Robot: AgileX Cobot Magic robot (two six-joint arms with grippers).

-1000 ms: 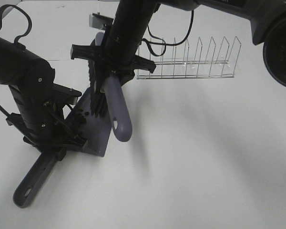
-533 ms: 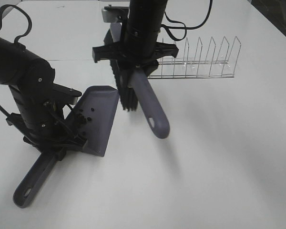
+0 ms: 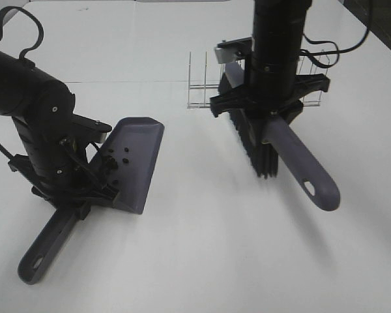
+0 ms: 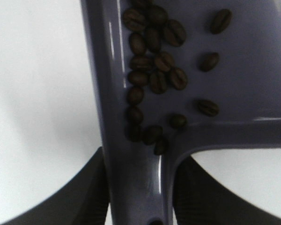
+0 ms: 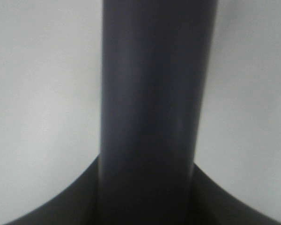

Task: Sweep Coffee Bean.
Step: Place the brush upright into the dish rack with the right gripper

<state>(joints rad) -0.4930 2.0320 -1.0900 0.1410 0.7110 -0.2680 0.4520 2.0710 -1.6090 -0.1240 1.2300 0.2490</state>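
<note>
**Grey-purple, black and white**

The dustpan (image 3: 135,163) is a matte grey-purple, blade and handle alike, with pale glints along its ridges. The coffee beans (image 4: 152,70) lying in it are dark brown to near black, each with a darker crease down its middle. The brush (image 3: 300,166) has a handle of the same grey-purple and black bristles (image 3: 254,147). The left arm (image 3: 39,111) and the right arm (image 3: 277,45) are black. The counter (image 3: 234,261) is plain white with soft grey shadows. The rack (image 3: 199,91) shows only thin pale grey lines.
</note>
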